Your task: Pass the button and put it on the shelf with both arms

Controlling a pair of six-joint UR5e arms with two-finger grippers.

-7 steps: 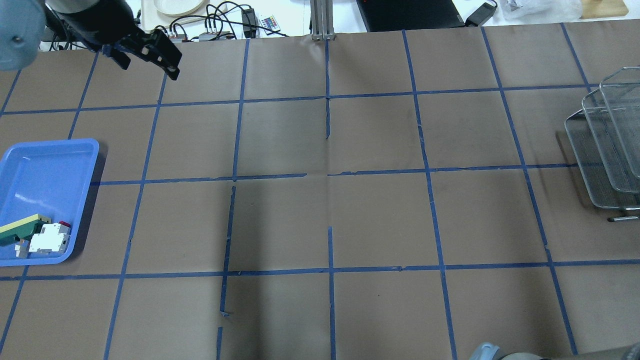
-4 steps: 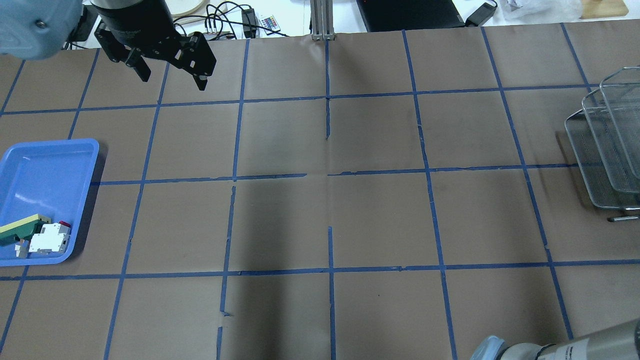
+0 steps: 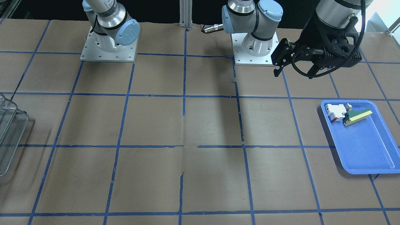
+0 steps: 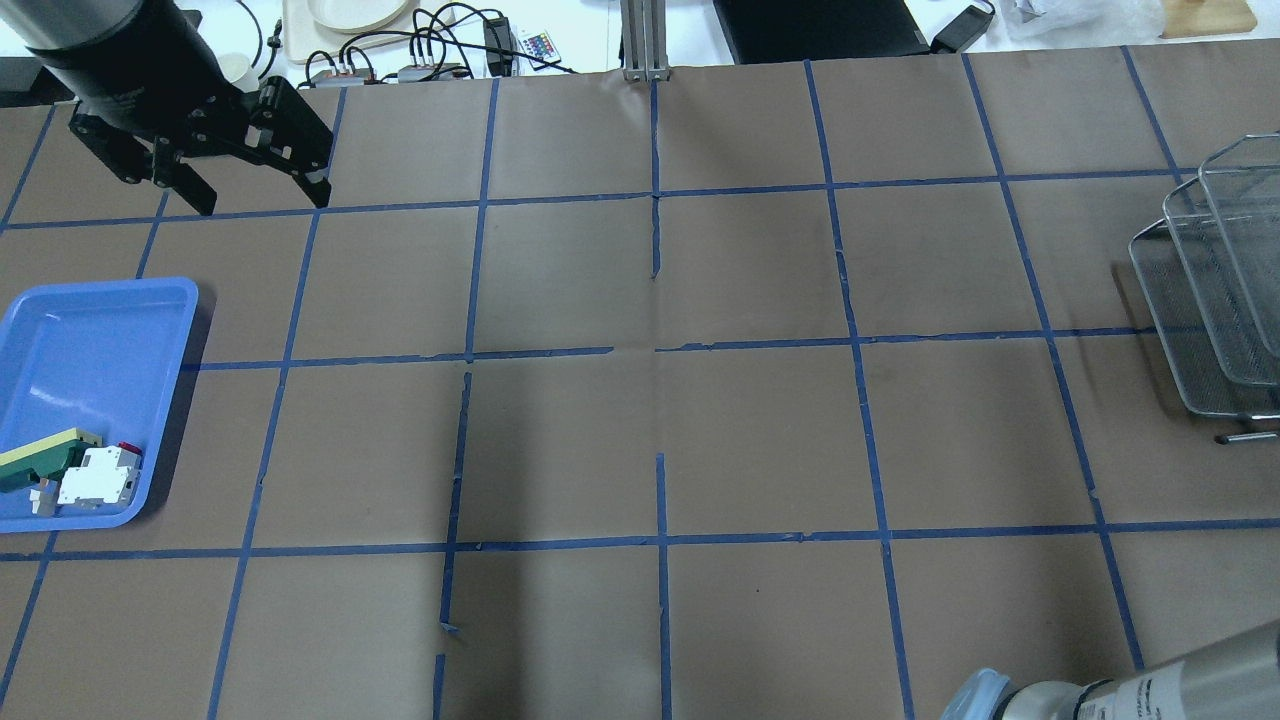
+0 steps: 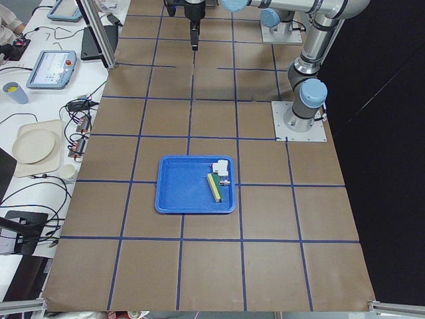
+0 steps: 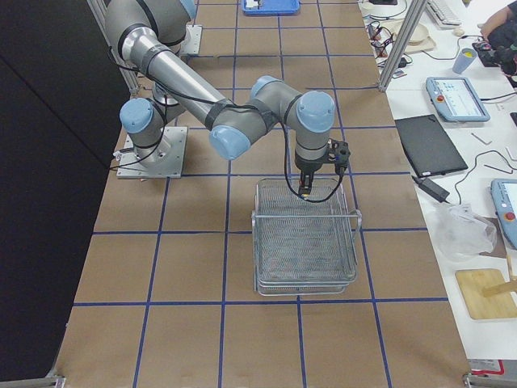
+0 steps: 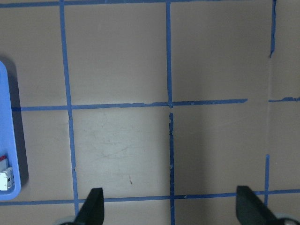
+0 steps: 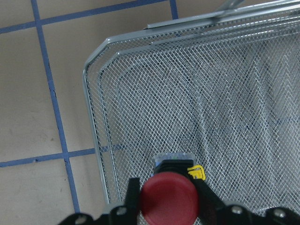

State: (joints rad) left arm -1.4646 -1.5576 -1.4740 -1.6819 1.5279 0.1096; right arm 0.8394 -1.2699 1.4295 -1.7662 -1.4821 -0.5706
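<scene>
The button, red cap toward the camera with its grey end block below, is held between the fingers of my right gripper. The gripper hangs over the near corner of the wire mesh shelf. In the exterior right view my right gripper points down above the shelf's back edge. My left gripper is open and empty, high above the table's far left. It also shows in the front-facing view and the left wrist view.
A blue tray at the left edge holds a white-and-red block and a green-and-yellow wedge. The shelf stands at the right edge. Cables and a laptop lie beyond the table's far edge.
My left gripper swung right, then back left and closer to the tray side, staying open. The right arm's link has slid further into the overhead view's bottom right corner.
</scene>
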